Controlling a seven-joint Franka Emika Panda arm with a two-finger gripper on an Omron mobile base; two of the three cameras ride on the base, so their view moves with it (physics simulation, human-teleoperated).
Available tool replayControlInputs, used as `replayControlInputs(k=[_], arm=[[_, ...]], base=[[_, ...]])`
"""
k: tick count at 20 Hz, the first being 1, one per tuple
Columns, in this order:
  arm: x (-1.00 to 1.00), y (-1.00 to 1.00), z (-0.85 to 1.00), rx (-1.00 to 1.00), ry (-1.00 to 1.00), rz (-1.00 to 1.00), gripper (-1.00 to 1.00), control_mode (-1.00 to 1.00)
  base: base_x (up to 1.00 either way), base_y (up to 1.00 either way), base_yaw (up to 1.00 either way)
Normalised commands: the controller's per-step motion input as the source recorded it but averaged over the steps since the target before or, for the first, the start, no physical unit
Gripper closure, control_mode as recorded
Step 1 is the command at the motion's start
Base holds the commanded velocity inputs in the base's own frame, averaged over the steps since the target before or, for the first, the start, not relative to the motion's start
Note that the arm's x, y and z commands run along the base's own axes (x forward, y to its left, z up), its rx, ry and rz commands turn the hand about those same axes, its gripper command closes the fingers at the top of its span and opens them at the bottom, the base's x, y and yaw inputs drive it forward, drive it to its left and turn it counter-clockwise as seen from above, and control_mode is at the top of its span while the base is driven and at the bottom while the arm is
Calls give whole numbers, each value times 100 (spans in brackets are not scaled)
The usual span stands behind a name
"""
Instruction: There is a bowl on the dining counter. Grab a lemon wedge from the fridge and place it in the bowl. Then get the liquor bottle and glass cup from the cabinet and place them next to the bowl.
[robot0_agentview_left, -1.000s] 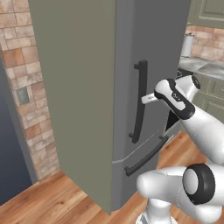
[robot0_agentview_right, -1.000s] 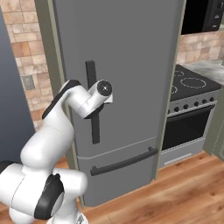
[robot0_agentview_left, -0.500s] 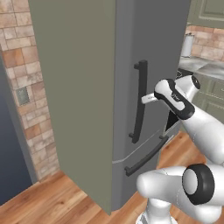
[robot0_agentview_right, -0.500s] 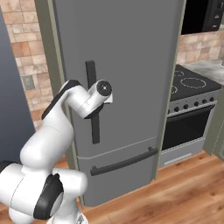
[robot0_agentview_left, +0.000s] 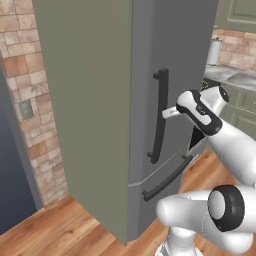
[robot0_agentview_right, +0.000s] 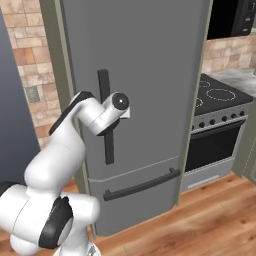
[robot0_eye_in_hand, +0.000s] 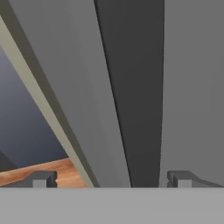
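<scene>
The tall grey fridge (robot0_agentview_left: 100, 100) (robot0_agentview_right: 150, 75) stands straight ahead with its door shut, so the lemon wedge is hidden. My gripper (robot0_agentview_left: 168, 112) (robot0_eye_in_hand: 111, 179) is open at the upper door's dark vertical bar handle (robot0_agentview_left: 161, 115) (robot0_agentview_right: 106, 145). In the hand view the handle (robot0_eye_in_hand: 131, 87) runs up between my two fingertips (robot0_eye_in_hand: 43, 178), closer to the right one. I cannot tell whether either finger touches the handle, and nothing is gripped.
A dark horizontal handle (robot0_agentview_right: 142, 185) crosses the fridge's lower drawer. A stove with an oven (robot0_agentview_right: 220, 130) stands right of the fridge. A brick wall (robot0_agentview_left: 30, 100) flanks the fridge's left side. Wooden floor (robot0_agentview_right: 200, 225) lies below.
</scene>
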Motion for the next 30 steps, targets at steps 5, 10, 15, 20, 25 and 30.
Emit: replayControlInputs(k=[5,10,15,20,25,30], arm=[[28,-8,-4,0,0,0,-100,-100],[33,-10,-6,0,0,0,-100,-100],[26,-6,-6,0,0,0,-100,-100],[18,0,-1,0,0,0,-100,-100],[24,-9,-2,0,-2,0,-100,-100],[29,-9,-10,0,-9,5,-100,-100]], base=[[0,0,0],[0,0,0],[0,0,0],[0,0,0],[0,0,0],[0,0,0]])
